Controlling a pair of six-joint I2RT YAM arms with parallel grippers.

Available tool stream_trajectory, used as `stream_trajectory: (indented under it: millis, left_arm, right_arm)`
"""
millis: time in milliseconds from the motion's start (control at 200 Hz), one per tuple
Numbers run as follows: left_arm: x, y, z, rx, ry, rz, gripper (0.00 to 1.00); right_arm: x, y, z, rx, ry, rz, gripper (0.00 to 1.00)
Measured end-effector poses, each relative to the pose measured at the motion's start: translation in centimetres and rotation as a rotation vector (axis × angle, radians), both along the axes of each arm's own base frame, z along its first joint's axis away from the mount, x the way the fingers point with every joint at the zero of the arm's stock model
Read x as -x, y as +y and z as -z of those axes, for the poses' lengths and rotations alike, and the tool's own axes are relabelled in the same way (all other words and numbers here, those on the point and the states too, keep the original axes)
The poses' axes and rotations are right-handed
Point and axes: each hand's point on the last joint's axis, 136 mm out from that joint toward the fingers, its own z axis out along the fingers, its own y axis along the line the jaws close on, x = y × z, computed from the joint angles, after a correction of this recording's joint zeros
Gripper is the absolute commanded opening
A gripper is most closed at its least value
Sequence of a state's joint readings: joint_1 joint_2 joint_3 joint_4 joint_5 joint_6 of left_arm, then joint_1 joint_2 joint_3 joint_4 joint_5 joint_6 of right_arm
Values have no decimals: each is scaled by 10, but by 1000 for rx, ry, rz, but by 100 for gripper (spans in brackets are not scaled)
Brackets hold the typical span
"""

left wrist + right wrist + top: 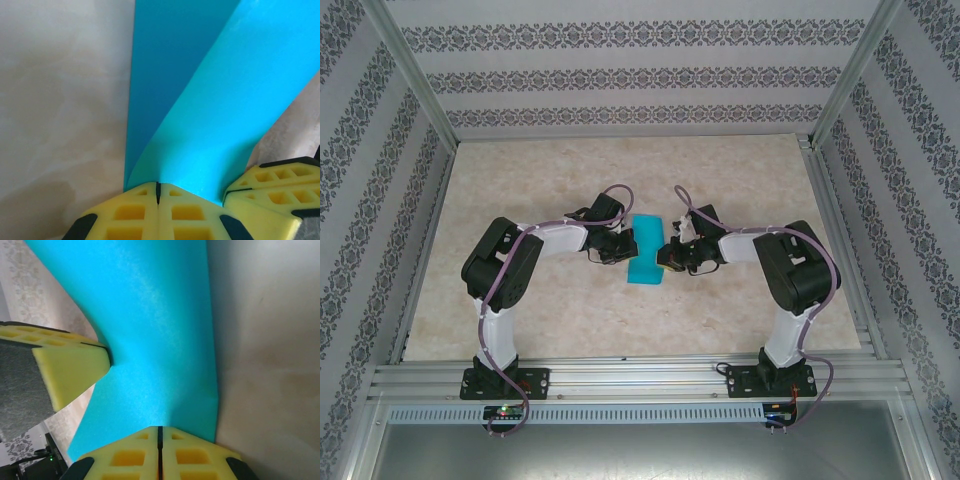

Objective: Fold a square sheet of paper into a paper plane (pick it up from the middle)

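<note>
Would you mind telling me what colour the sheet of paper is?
Plain turquoise-blue; the square sheet of paper shows best in the right wrist view.

The top external camera looks steeply down from above and behind the arm bases over the whole table (530,310), near edge lowest, while each wrist camera sits tight behind the left gripper (158,192) or right gripper (160,435), facing the turquoise sheet of paper (645,260) that all three views share.
</note>
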State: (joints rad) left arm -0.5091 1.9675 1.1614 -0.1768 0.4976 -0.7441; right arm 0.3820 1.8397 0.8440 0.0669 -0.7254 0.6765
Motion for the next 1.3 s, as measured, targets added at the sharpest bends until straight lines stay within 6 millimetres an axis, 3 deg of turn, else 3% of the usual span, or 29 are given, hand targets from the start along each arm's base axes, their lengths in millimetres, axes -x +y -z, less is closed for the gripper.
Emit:
stream_trajectory:
  millis: [250, 380, 565, 889, 1114, 1299]
  left_arm:
    - [1, 0, 0, 0, -2, 1, 0]
    - [1, 0, 0, 0, -3, 2, 0]
    - [1, 0, 0, 0, -3, 2, 0]
    - [1, 0, 0, 0, -4, 2, 0]
    - [1, 0, 0, 0, -4, 2, 0]
    - [1, 0, 0, 0, -4, 2, 0]
  right_arm:
    - [1, 11, -27, -62, -41, -24, 8]
    - [12, 12, -20, -57, -17, -36, 7]
    - [27, 7, 6, -33, 50, -42, 7]
    - [28, 5, 3, -24, 34, -50, 8]
    - [29, 6, -21, -32, -16, -57, 8]
    - [40, 8, -9, -13, 12, -73, 8]
